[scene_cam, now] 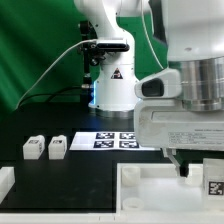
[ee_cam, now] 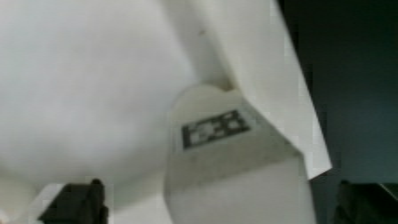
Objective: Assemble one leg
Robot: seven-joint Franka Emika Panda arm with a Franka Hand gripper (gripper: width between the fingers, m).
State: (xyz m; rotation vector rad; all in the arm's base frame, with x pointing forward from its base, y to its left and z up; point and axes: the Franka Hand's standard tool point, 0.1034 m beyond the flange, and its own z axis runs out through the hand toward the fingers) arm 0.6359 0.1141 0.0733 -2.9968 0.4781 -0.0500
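In the wrist view a white leg (ee_cam: 228, 160) with a black-and-white tag stands against an inner corner of the large white tray-like body (ee_cam: 89, 90). My gripper (ee_cam: 217, 205) is open, with its dark fingertips (ee_cam: 71, 202) wide apart on either side of the leg and a gap on both sides. In the exterior view the gripper (scene_cam: 181, 166) hangs low over the body (scene_cam: 150, 192) at the front right, with the tagged leg (scene_cam: 213, 181) beside it. Two more legs (scene_cam: 33, 147) (scene_cam: 57, 148) lie on the black table at the exterior view's left.
The marker board (scene_cam: 110, 140) lies mid-table in front of the arm's base (scene_cam: 112, 90). A white block (scene_cam: 5, 181) shows at the front of the exterior view's left edge. A green curtain hangs behind.
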